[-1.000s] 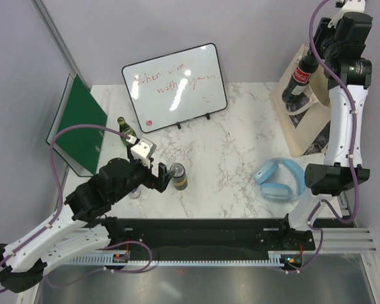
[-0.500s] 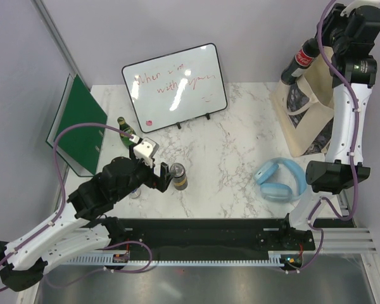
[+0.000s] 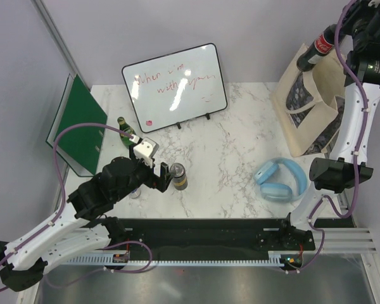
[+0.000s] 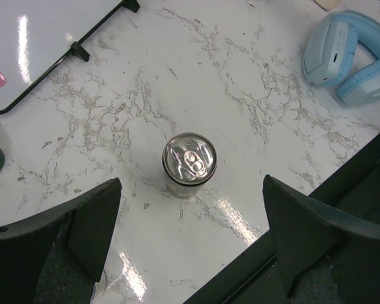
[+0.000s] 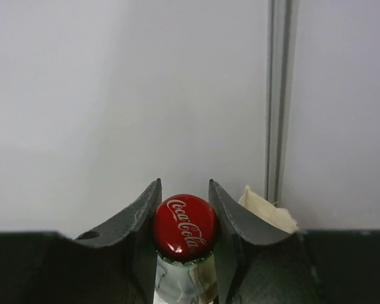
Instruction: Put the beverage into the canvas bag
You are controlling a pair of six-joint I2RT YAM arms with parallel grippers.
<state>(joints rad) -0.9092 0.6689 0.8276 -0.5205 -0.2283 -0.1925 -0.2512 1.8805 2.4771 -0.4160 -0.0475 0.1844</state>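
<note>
The beverage, a cola bottle (image 3: pixel 319 48) with a red cap (image 5: pixel 185 227), hangs tilted above the top edge of the canvas bag (image 3: pixel 304 107), which stands at the table's far right. My right gripper (image 3: pixel 333 33) is shut on the bottle's neck just under the cap, and its fingers (image 5: pixel 142 218) press both sides. A cream corner of the bag (image 5: pixel 266 212) shows behind the right finger. My left gripper (image 4: pixel 190 221) stands wide open over the table, just short of an upright silver can (image 4: pixel 189 163), with nothing between its fingers.
A green glass bottle (image 3: pixel 123 126) stands behind the left arm beside a green folder (image 3: pixel 79 123). A whiteboard (image 3: pixel 175 85) leans at the back. Light blue headphones (image 3: pixel 280 179) lie in front of the bag. A black rail (image 3: pixel 209 231) runs along the near edge.
My right arm has lifted the cola bottle up and to the right, from in front of the bag's side to above its top edge. The left arm has hardly moved.
</note>
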